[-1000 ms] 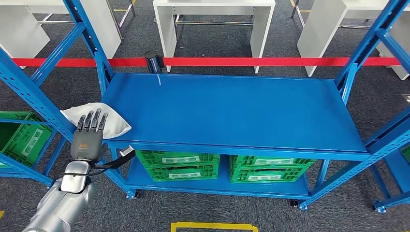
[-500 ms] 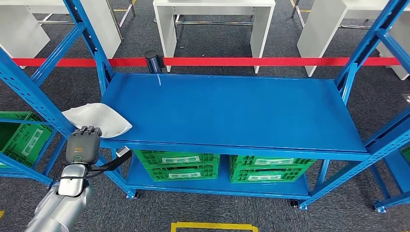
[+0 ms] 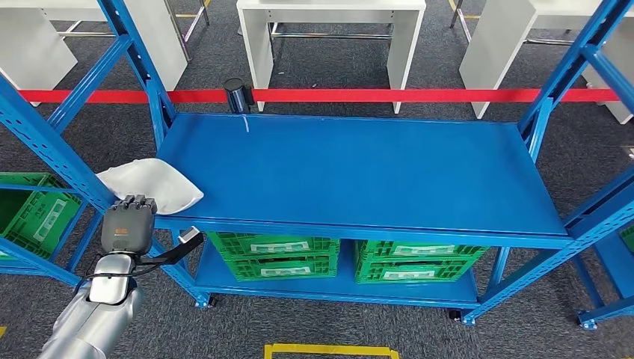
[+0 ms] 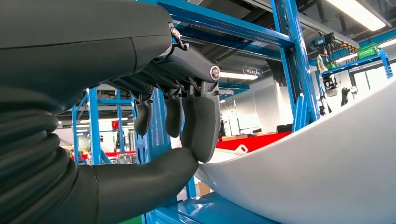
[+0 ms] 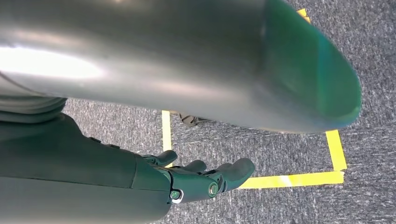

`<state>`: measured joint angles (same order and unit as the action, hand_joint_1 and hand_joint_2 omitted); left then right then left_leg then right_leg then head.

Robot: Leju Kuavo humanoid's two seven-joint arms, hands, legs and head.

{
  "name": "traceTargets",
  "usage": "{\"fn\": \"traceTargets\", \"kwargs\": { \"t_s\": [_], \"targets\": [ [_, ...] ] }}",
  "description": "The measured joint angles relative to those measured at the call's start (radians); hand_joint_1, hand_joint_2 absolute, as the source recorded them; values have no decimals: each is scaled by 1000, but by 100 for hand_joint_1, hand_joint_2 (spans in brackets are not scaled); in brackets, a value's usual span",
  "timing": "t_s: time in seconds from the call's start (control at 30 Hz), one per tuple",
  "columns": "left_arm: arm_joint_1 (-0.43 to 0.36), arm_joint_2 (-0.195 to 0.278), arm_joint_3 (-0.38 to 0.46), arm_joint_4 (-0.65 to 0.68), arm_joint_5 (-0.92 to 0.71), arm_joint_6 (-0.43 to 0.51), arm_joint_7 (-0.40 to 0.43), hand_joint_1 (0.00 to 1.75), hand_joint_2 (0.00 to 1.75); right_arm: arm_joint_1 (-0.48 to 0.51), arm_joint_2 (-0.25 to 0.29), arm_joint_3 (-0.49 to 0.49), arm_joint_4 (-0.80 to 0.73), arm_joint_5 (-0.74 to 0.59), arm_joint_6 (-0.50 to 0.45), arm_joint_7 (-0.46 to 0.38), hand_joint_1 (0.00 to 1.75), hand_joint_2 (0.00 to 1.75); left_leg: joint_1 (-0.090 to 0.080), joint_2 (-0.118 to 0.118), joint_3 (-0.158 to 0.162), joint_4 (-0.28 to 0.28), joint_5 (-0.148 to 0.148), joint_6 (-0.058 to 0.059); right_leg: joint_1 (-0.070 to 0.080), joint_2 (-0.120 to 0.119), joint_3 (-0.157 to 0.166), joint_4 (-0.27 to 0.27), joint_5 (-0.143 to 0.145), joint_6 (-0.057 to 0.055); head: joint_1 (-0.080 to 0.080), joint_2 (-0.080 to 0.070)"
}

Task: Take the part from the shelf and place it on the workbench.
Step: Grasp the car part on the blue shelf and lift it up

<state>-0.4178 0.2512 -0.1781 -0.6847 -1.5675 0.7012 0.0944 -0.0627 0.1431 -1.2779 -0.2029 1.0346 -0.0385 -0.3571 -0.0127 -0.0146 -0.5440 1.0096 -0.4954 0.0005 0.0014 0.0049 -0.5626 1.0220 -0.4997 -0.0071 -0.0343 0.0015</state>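
Note:
The part (image 3: 153, 183) is a smooth white curved shell lying on the front left corner of the blue shelf board (image 3: 359, 172), overhanging its edge. My left hand (image 3: 128, 224) is at the shell's near rim, fingers curled down over it. In the left wrist view the thumb and dark fingers (image 4: 201, 130) meet on the rim of the white part (image 4: 317, 172), pinching it. My right hand (image 5: 201, 179) hangs over the grey carpet with its fingers stretched out and nothing in it.
Blue uprights (image 3: 45, 142) stand close to my left arm. Green crates (image 3: 273, 254) sit on the lower shelf, and another green crate (image 3: 34, 213) is at the far left. A red barrier tape (image 3: 389, 95) and white tables (image 3: 329, 30) lie beyond. Yellow floor tape (image 3: 329, 350) marks the carpet.
One second ago my left hand's fingers lay stretched over the top of the white part. They have since curled in onto its near rim; the part has hardly moved.

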Motion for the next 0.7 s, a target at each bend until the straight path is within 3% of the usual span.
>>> {"fn": "traceTargets", "kwargs": {
  "t_s": [0.1, 0.23, 0.37, 0.53, 0.6, 0.7],
  "targets": [
    [0, 1, 0, 0, 0, 0, 4, 122, 175, 0, 0, 0, 0, 0, 0, -1, 0, 0, 0, 0, 0, 0, 0, 0, 0, 0, 0, 0, 0, 0, 0, 0],
    [0, 1, 0, 0, 0, 0, 6, 155, 175, 0, 0, 1, 0, 0, 0, -2, 0, 0, 0, 0, 0, 0, 0, 0, 0, 0, 0, 0, 0, 0, 0, 0],
    [0, 1, 0, 0, 0, 0, 6, 138, 175, 0, 0, 1, 0, 0, 0, -2, 0, 0, 0, 0, 0, 0, 0, 0, 0, 0, 0, 0, 0, 0, 0, 0],
    [0, 2, 0, 0, 0, 0, 6, 144, 175, 0, 0, 1, 0, 0, 0, -2, 0, 0, 0, 0, 0, 0, 0, 0, 0, 0, 0, 0, 0, 0, 0, 0],
    [0, 2, 0, -1, 0, 0, 6, 132, 175, 0, 0, 1, 0, 0, 0, -2, 0, 0, 0, 0, 0, 0, 0, 0, 0, 0, 0, 0, 0, 0, 0, 0],
    [0, 2, 0, -1, 0, 0, 6, 79, 175, 0, 0, 1, 0, 0, 0, -2, 0, 0, 0, 0, 0, 0, 0, 0, 0, 0, 0, 0, 0, 0, 0, 0]
  ]
}}
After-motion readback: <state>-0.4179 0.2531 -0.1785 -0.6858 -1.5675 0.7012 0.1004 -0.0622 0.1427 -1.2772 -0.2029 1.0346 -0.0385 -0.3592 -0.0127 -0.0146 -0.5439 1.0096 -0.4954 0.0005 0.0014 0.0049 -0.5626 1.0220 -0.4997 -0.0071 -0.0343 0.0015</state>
